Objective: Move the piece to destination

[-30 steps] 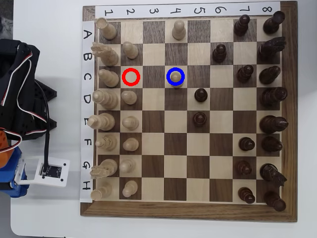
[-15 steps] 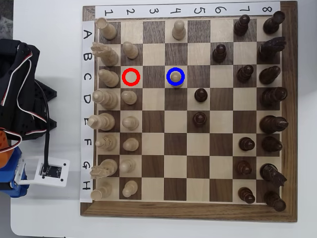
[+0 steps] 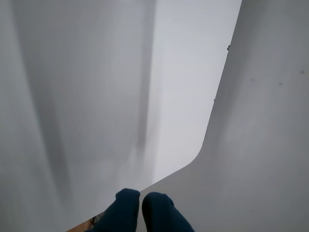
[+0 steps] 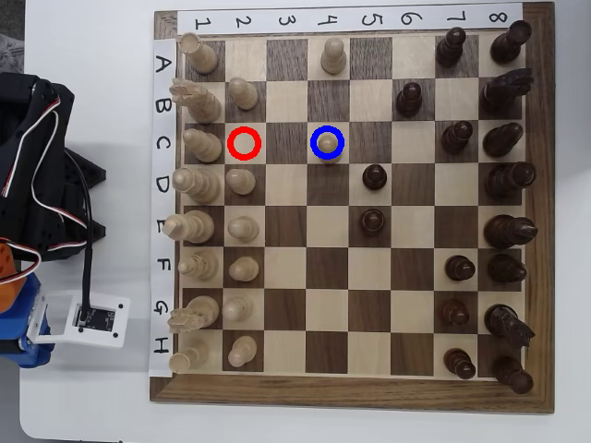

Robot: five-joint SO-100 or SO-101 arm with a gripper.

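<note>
Pale cream pawn (image 4: 329, 145), blue-ringed light square (image 4: 316, 160)

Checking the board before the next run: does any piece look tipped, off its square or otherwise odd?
Nothing is tipped or spilled. The pale pawn stands upright in the blue ring, and the red ring square is empty. The tool is parked off the chessboard, fingers together, over the white table edge.
</note>
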